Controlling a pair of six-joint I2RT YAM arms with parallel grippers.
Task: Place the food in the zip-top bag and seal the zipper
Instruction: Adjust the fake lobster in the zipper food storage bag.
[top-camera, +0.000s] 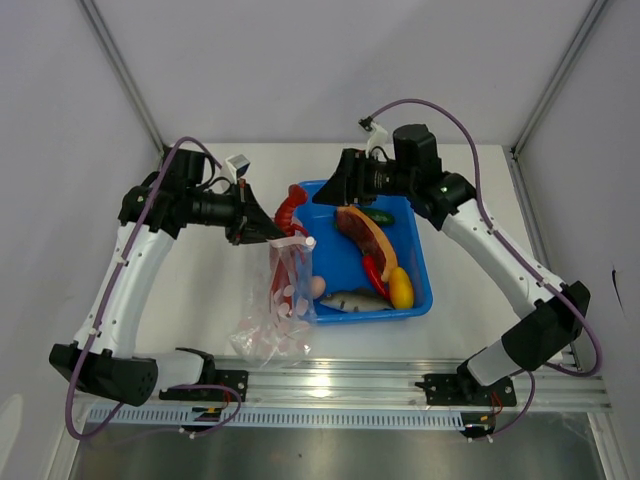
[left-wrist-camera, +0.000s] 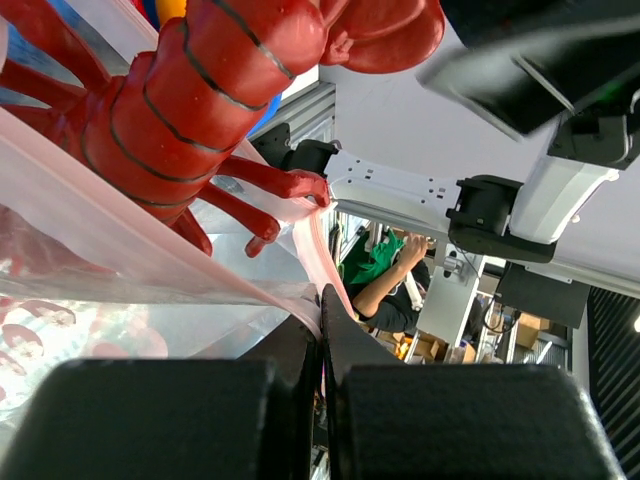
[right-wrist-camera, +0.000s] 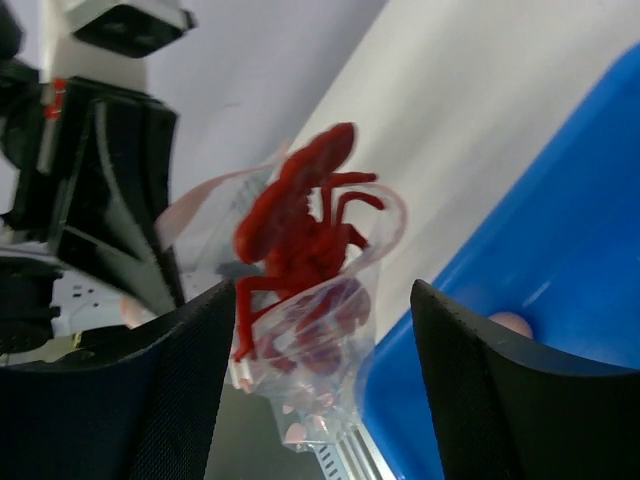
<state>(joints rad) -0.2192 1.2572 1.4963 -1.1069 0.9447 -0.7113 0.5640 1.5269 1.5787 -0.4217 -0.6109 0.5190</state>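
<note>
Left gripper (top-camera: 268, 232) is clamped on the crinkly clear plastic bag (top-camera: 281, 312) at its pink mouth; a red toy lobster (top-camera: 290, 208) pokes from it, right gripper (top-camera: 322, 192) spread apart alongside

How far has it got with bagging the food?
Barely begun; nothing is clearly fully bagged. In hand: the left gripper pinches the mouth of the zip-top bag, a red toy lobster sits half in it, and the right gripper stands open, empty. Left: steak, fish, yellow pepper, chili, cucumber and egg lie in the blue tub; the zipper is unsealed.
</note>
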